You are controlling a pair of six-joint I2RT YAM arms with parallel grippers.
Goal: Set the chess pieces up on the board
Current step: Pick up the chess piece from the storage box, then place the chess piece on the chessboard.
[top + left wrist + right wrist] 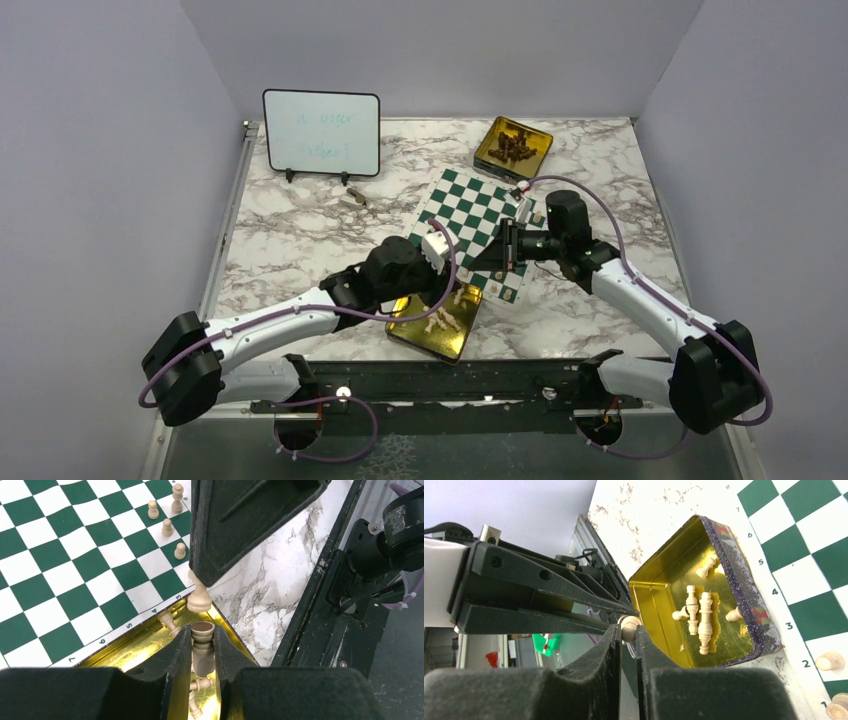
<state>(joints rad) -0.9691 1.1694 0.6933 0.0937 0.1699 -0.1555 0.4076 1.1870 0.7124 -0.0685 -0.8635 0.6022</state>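
The green and white board (470, 205) lies mid-table, and in the left wrist view several cream chess pieces (167, 527) stand near its edge. My left gripper (203, 640) is shut on a cream piece (202, 647) above the near gold tin (125, 647), the piece's wide end pointing past the fingertips. Just beyond it, my right gripper (628, 630) is shut on the round head of a pawn (199, 600). The pawn's base sits by the tin's far corner; whether it rests on anything I cannot tell. More pieces (704, 620) lie in the tin (659, 590).
A second gold tin (513, 143) with dark pieces stands behind the board. A whiteboard (321, 133) stands at the back left, with a small tan object (352, 198) on the marble before it. Grey walls close three sides.
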